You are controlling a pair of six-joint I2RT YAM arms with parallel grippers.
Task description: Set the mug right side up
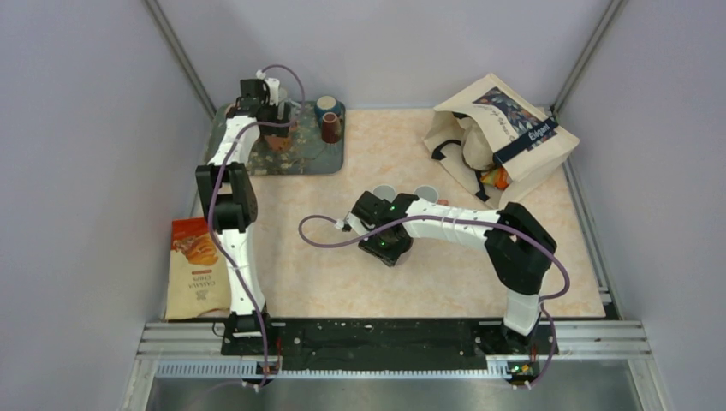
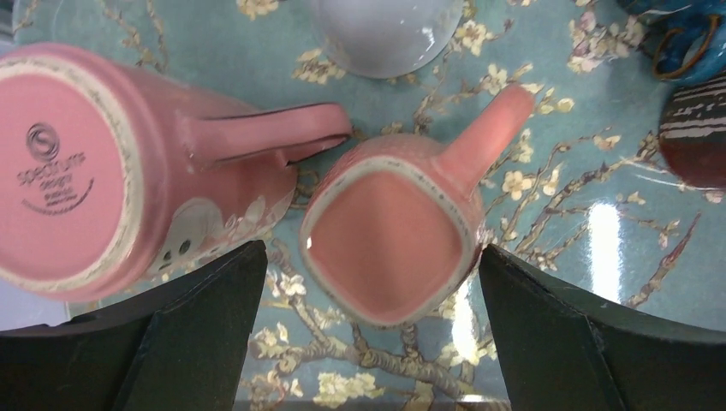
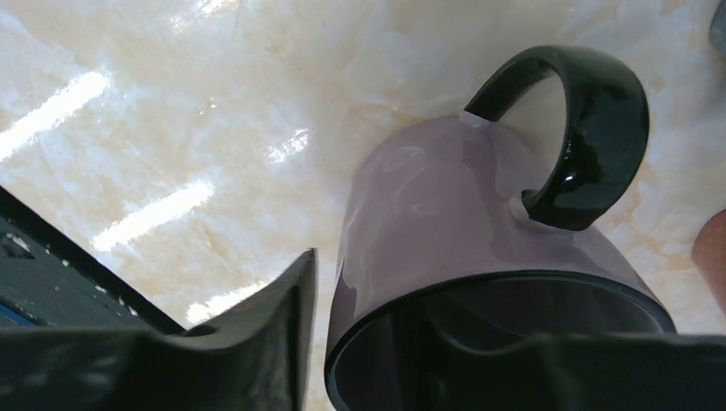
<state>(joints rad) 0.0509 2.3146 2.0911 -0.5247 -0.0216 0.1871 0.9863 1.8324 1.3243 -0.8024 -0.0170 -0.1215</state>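
— Pale walls all round, and a marbled tabletop with a flowered tray in the far left corner. See the left arm? It's stretched out along the left side, elbow raised, wrist tipped down over that tray.

— And its claw?

— The left gripper is spread wide, pointing down at a slant. One dark finger stands on each side of the small pink mug, neither touching it. That mug sits on the tray bottom-up, with its squarish base facing the wrist camera and its handle pointing away from the fingers. A large pink mug stands just beside it, also base-up, its handle nearly touching the small mug's body.

— What about the other arm?

— It folds in from the right, upper link up, forearm lying across toward the middle of the table. The right gripper hangs low over a lavender mug with a black handle. The mug's dark rim faces up toward the wrist. One finger is just outside the wall, and the other looks to be inside the mouth.

— Is it clamped?

— I can't tell from here, the rim hides the inner finger.

— Anything else about?

— A tote bag at the far right and a chips bag by the left arm.
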